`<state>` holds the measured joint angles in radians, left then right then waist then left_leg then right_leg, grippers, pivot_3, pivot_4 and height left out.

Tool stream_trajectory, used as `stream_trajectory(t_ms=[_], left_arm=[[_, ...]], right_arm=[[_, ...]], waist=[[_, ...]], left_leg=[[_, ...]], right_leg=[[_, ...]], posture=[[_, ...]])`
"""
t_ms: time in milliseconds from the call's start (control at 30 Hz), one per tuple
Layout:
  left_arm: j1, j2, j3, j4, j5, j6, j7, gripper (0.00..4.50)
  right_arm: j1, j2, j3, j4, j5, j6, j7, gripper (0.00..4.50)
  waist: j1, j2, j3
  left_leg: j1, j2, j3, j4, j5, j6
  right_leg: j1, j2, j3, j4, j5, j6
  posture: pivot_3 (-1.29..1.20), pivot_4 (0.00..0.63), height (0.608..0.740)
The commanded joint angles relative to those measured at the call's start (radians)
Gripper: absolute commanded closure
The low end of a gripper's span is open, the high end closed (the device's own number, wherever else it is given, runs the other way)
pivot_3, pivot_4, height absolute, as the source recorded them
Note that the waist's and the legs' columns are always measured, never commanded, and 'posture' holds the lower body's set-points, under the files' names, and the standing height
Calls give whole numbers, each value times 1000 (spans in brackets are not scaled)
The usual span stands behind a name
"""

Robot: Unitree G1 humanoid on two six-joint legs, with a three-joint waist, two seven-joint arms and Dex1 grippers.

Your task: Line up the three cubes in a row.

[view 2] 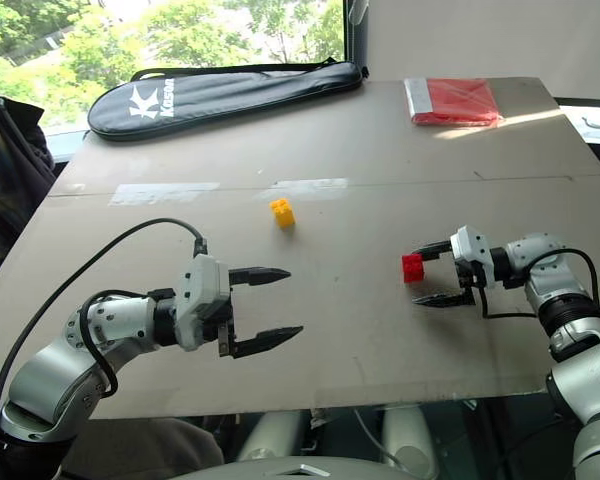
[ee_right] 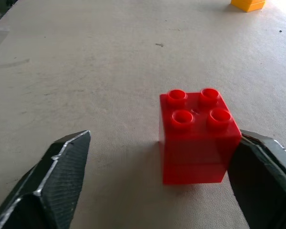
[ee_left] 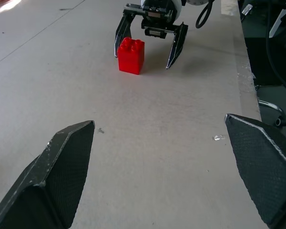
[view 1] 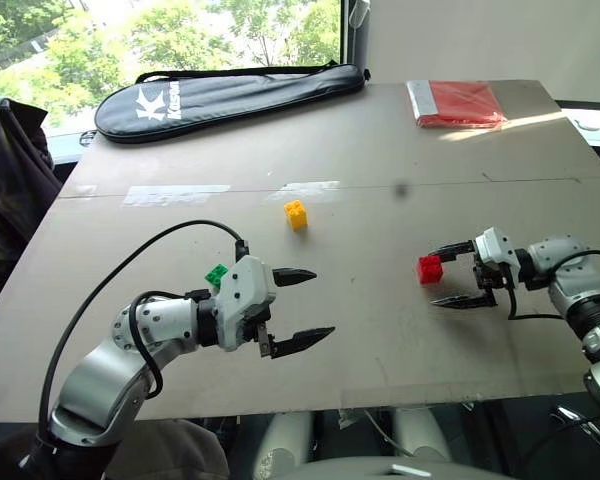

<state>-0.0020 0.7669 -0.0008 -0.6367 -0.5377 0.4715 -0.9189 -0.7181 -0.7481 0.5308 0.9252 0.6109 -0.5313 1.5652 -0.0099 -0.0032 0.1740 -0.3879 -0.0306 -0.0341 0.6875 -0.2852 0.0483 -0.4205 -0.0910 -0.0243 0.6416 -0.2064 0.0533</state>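
The red cube (view 1: 430, 268) stands upright on the table (view 1: 380, 360) at the right, between the spread fingers of my right gripper (view 1: 433, 276). That gripper is open, and the cube sits close against one finger (ee_right: 262, 167) with a wide gap to the other. The yellow cube (view 1: 296, 214) rests alone near the table's middle. The green cube (view 1: 216, 273) peeks out just behind my left gripper (view 1: 324, 302), which hangs open over the front left of the table with nothing in it, pointing toward the red cube.
A black racket bag (view 1: 230, 95) lies along the far left edge. A flat red packet (view 1: 457, 103) sits at the far right. Pale tape strips (view 1: 175, 194) cross the table's middle seam. A dark jacket (view 1: 10, 170) hangs off the left side.
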Motion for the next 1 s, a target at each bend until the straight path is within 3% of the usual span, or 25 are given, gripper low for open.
stream_trajectory(t_ms=[33,333,633,1000], left_arm=[[-12,-3,5,-19,-13,-10,-3,0],[-26,-4,3,-7,-6,-13,-10,0],[-24,-5,2,-5,-2,-15,-17,0],[-44,-16,-25,0,3,-15,-17,0]], right_arm=[[-29,7,-48,36,-28,-61,49,15],[-52,49,-109,128,-116,-106,49,15],[-76,87,-306,210,-237,-136,32,15],[-96,97,-400,250,-385,-154,-24,15]], waist=[[0,0,0],[0,0,0],[0,0,0],[-2,0,0]], left_leg=[[0,0,0,0,0,0],[0,0,0,0,0,-1],[0,0,0,0,3,-4],[0,0,1,0,3,-4]], right_leg=[[0,0,0,0,0,0],[0,2,0,0,0,0],[0,2,0,0,0,0],[0,2,0,1,0,0]], posture=[[0,150,694],[0,150,694],[0,150,694],[0,150,694]])
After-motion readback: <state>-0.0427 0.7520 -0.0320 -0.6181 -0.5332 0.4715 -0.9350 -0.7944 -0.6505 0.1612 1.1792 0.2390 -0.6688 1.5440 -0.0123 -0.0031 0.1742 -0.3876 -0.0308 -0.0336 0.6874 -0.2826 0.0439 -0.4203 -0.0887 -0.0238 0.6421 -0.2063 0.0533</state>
